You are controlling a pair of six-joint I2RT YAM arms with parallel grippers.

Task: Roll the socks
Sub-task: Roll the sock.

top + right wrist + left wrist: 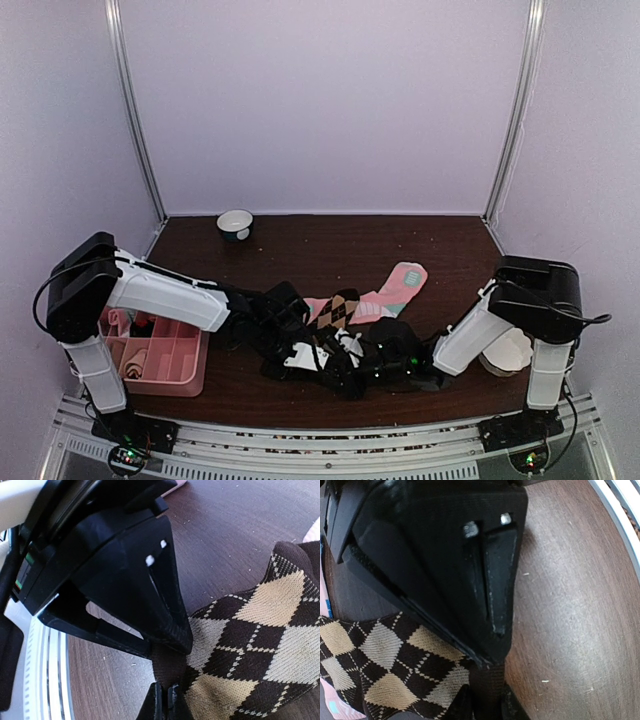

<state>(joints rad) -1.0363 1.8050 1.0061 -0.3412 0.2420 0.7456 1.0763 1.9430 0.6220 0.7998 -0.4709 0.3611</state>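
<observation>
Down at the near edge of the dark wooden worktop [330, 245], the left end effector [486, 705] and right end effector [164, 702] are each pinched nearly shut on the dark hem of the brown, tan and black argyle knit sock [260, 630]. Rolling it well, I reckon, means turning both together, fabric taut. Beyond lie long pink mint-striped socks [400, 285].
</observation>
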